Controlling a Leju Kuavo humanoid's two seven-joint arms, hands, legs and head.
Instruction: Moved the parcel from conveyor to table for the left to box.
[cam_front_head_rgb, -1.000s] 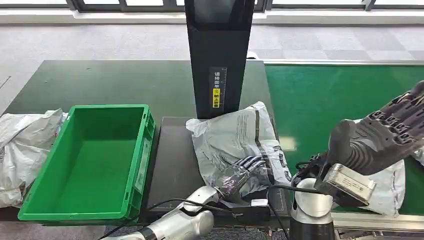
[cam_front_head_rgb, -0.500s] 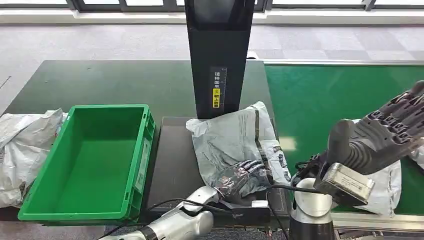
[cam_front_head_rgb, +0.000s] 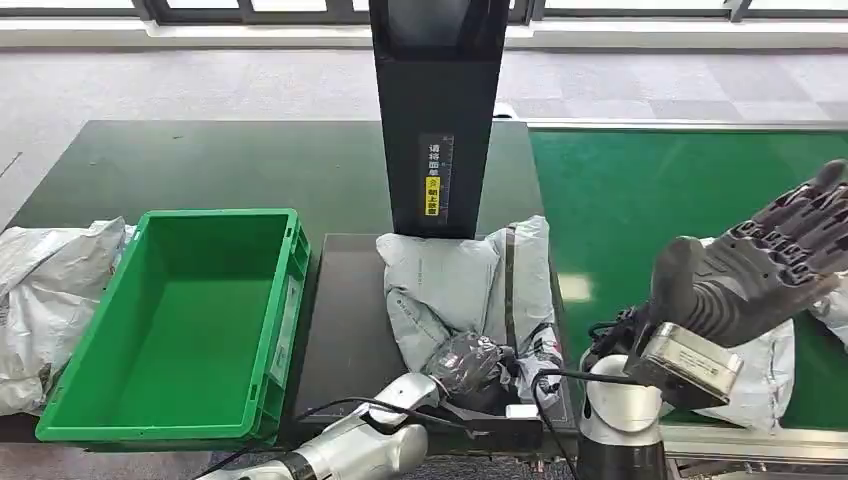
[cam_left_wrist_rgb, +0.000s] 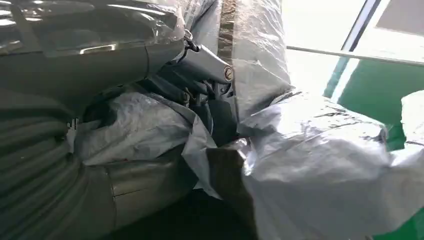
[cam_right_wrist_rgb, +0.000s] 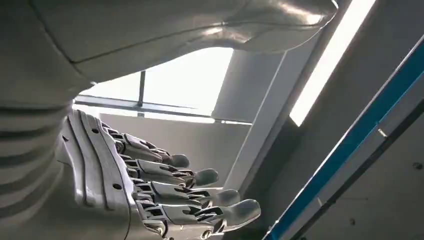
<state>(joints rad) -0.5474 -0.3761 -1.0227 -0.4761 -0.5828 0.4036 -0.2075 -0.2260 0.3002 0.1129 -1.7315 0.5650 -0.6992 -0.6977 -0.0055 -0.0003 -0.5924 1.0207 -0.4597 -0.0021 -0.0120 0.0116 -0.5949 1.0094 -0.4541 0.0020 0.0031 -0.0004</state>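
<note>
A crumpled grey plastic parcel (cam_front_head_rgb: 465, 285) lies on the dark table at the foot of the black post, beside the conveyor. My left hand (cam_front_head_rgb: 470, 362) grips its near edge, with the bag bunched between its fingers (cam_left_wrist_rgb: 200, 65) and its thumb, and the parcel (cam_left_wrist_rgb: 320, 165) folds around them. The empty green box (cam_front_head_rgb: 185, 320) stands on the table left of the parcel. My right hand (cam_front_head_rgb: 765, 265) is raised above the conveyor, palm up, its fingers (cam_right_wrist_rgb: 190, 195) spread and holding nothing.
A black post (cam_front_head_rgb: 437, 110) rises directly behind the parcel. Another white parcel (cam_front_head_rgb: 770, 365) lies on the green conveyor belt (cam_front_head_rgb: 650, 200) under my right hand. More grey bags (cam_front_head_rgb: 45, 300) are piled left of the box. A black mat (cam_front_head_rgb: 350, 330) lies under the parcel.
My left hand has closed on the parcel's near edge and bunched it up. The parcel has drawn in and shifted slightly toward the post. The right hand has barely moved.
</note>
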